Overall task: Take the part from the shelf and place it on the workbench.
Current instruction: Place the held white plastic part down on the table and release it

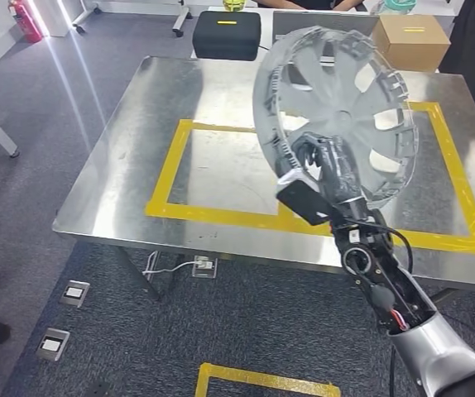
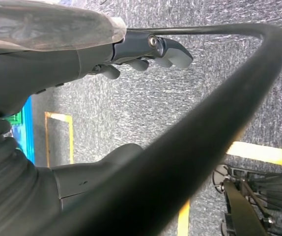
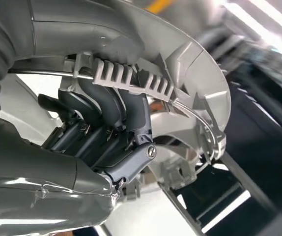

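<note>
The robot's right hand (image 1: pixel 323 165) grips a grey wheel cover (image 1: pixel 338 107) by its lower rim, holding it tilted above the steel desk (image 1: pixel 135 141) at upper right of the frame, over the yellow-taped rectangle (image 1: pixel 223 217). The left hand (image 2: pixel 147 54) hangs over grey carpet, fingers apart, holding nothing.

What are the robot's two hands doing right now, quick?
Right hand: holding the grey wheel cover by its rim, above the metal workbench.
Left hand: holding nothing, fingers apart, over the carpet floor.
</note>
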You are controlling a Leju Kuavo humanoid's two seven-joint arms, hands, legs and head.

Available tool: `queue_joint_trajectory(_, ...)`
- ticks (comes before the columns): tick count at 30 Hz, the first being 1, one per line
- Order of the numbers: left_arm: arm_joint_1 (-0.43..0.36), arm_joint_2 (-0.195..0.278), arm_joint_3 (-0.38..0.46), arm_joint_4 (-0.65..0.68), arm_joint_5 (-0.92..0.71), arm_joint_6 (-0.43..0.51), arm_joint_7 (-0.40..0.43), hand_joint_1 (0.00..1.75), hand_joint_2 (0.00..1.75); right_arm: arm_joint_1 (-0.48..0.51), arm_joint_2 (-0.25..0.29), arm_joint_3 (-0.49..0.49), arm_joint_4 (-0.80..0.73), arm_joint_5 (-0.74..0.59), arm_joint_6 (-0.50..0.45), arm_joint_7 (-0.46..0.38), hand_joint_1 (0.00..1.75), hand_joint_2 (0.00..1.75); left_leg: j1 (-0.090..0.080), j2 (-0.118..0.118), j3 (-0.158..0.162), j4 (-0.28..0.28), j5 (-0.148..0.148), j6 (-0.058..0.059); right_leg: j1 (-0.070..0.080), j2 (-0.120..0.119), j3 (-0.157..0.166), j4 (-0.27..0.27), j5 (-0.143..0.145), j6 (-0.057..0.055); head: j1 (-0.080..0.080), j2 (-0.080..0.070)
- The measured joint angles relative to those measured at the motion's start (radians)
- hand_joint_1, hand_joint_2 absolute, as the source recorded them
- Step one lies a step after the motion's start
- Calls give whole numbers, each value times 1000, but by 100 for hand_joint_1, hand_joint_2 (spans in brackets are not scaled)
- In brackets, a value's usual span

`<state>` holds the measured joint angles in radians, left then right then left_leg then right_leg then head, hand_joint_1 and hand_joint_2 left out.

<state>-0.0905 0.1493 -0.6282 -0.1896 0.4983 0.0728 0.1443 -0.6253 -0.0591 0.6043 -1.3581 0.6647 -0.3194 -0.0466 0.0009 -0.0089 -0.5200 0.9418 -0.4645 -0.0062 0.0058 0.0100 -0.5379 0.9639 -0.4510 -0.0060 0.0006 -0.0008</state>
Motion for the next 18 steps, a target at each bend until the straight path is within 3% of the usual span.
queue_joint_trajectory(5, -3, 0, -8, 0, -2, -7, -10, 0, 175, -83, 61, 73, 182, 120, 19, 65, 175, 175, 0, -1, 0, 0, 1, 0, 0, -2, 0, 0, 0, 0, -1, 0)
queue_joint_trajectory(18, -5, 1, -32, 0, -12, -11, -9, 0, 175, -166, 137, 148, 475, 170, 36, 134, 175, 175, -1, -1, -1, 0, 1, 0, -1, -2, 0, -1, 0, 0, -2, 0)
